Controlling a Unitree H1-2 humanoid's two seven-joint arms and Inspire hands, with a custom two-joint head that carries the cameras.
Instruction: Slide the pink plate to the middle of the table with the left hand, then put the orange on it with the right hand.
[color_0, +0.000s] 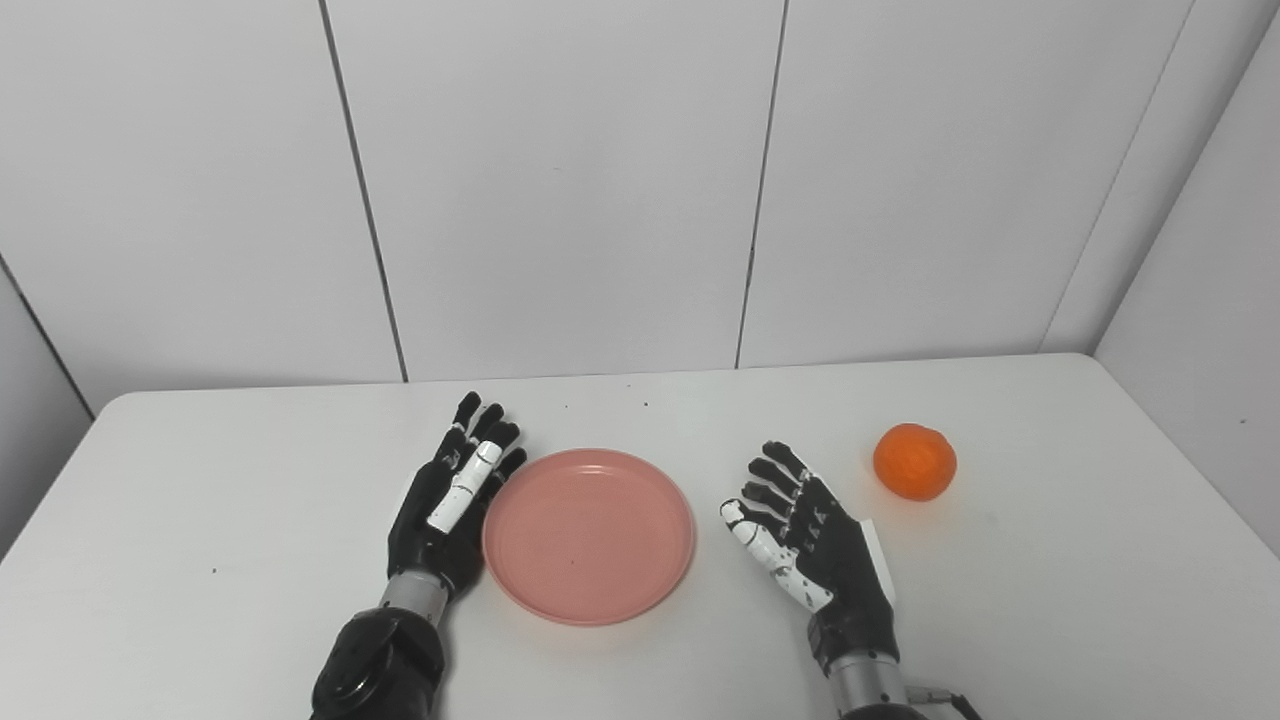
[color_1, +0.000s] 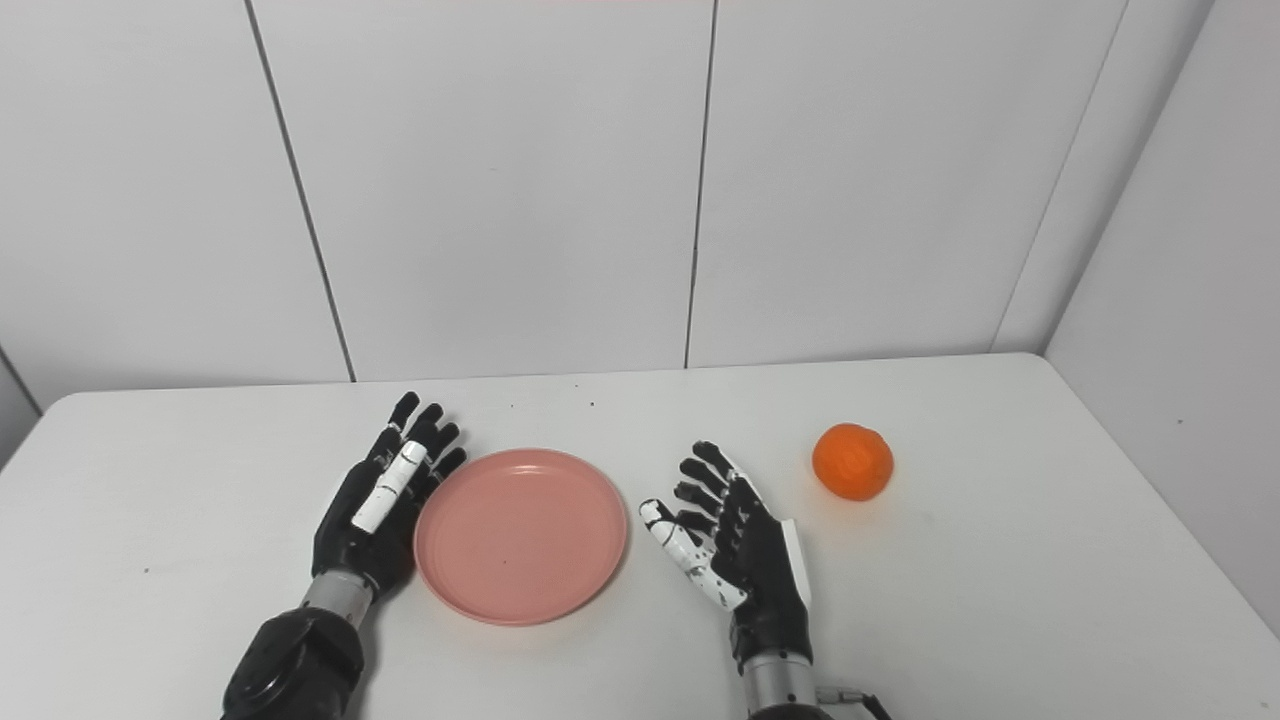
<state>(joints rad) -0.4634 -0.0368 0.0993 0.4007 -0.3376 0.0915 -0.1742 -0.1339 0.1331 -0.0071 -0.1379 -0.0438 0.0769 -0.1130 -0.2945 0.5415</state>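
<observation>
A round pink plate lies flat on the white table, near its middle. My left hand stands edge-on against the plate's left rim, fingers straight and apart, holding nothing. My right hand rests to the right of the plate, palm turned inward, fingers spread and holding nothing, a small gap between it and the rim. The orange sits on the table beyond and to the right of the right hand, apart from it.
The white table reaches back to a panelled white wall. A side wall closes in on the right, near the table's right edge.
</observation>
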